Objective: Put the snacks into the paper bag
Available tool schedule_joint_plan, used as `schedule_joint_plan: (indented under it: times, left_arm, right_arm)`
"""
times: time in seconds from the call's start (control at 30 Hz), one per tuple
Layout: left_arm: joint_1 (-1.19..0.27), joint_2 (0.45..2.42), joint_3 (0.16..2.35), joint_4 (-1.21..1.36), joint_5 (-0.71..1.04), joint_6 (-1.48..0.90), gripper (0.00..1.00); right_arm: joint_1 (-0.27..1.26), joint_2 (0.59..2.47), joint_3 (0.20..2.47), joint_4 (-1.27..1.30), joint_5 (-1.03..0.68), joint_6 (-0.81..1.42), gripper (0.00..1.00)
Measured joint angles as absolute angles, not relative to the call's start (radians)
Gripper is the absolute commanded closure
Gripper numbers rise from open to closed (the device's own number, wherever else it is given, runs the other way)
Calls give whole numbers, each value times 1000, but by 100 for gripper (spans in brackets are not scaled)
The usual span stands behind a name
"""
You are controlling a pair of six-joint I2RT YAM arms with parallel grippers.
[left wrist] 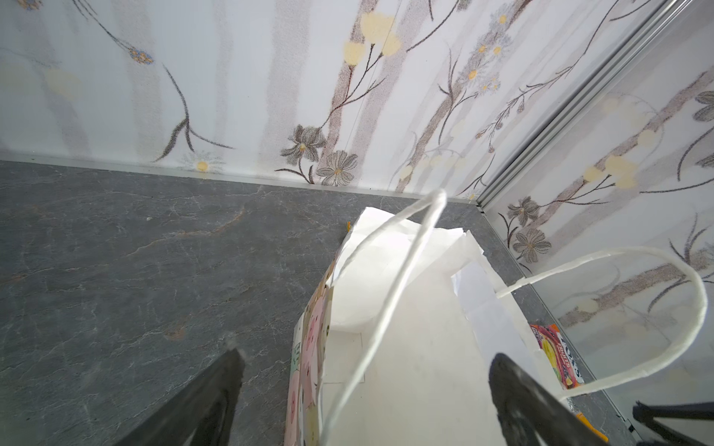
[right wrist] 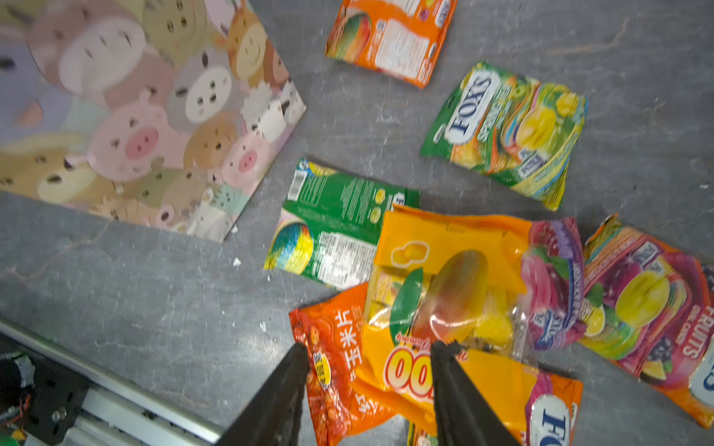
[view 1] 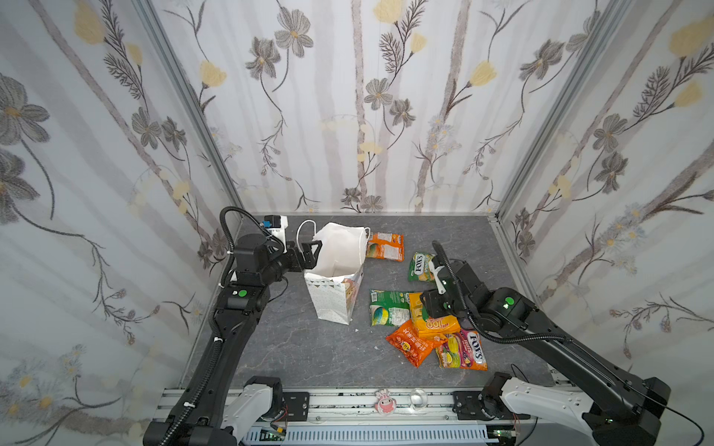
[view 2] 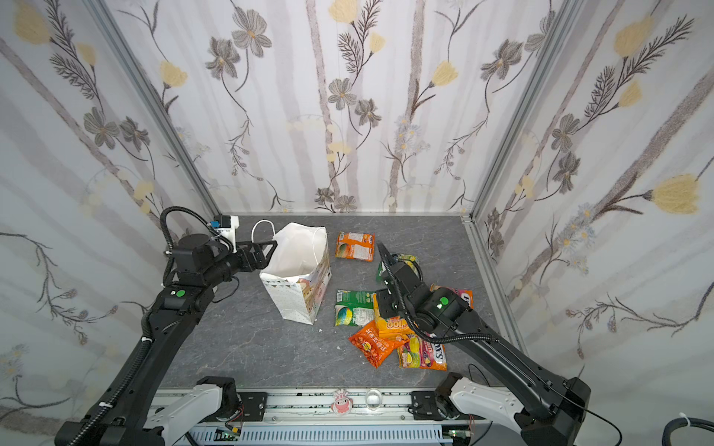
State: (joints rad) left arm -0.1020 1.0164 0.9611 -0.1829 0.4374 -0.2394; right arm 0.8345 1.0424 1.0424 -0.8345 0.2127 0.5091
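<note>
The paper bag [view 1: 328, 305] [view 2: 293, 305] stands upright and open on the grey worktop [view 1: 293, 355], left of centre in the lower half of both top views. Its dotted front faces the camera.

The left pincer [view 1: 313, 255] [left wrist: 367, 357] is at the bag's left rim with its jaws spread wide and nothing between them. In the left wrist view one finger is over the worktop beside the printed wall and the other over the bag's mouth. A white cord handle [left wrist: 406, 270] loops across that view.

The snacks all lie on the worktop outside the bag, to its right in both top views:
- An orange packet [view 1: 385, 246] lies just right of the bag's top.
- A green FOX'S packet [view 1: 421, 267] lies further right.
- A green packet lying label-down [view 1: 388, 307] is beside the bag's base.
- A yellow packet [view 1: 434, 322] overlaps a red-orange packet [view 1: 413, 343] and a pink FOX'S packet [view 1: 461, 349] at lower right.
- A purple packet [right wrist: 552, 278] and a pink FRUITS packet [right wrist: 649, 309] show at the right of the right wrist view.

The right pincer [right wrist: 371, 347] is well above the yellow packet with its jaws about half apart, one on either side of the printed "100". They do not pinch it.
</note>
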Motion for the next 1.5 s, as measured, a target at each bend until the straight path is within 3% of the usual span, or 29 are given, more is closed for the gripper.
schedule_joint_plan:
  times: [0.13,0.23,0.4,0.87,1.03,1.2,1.5]
  left_arm:
    - [-102,1016,961,-183,426,-239,0]
    - [-102,1019,961,-183,422,-239,0]
    - [-102,1024,961,-184,419,-239,0]
    - [-102,1024,961,-186,411,-239,0]
    - [-102,1024,961,-188,408,-239,0]
    - [-102,1029,961,-191,404,-239,0]
    - [-102,1029,961,-191,403,-239,0]
  right_arm:
    - [874,923,923,-860,260,615,29]
    - [864,846,852,-861,274,659,28]
    - [796,824,777,-838,288,714,18]
    - [679,805,619,-726,203,724,16]
    - [672,836,599,-678,190,723,18]
    - [672,902,598,-662,159,706,32]
    - [721,812,526,-580,-20,688,34]
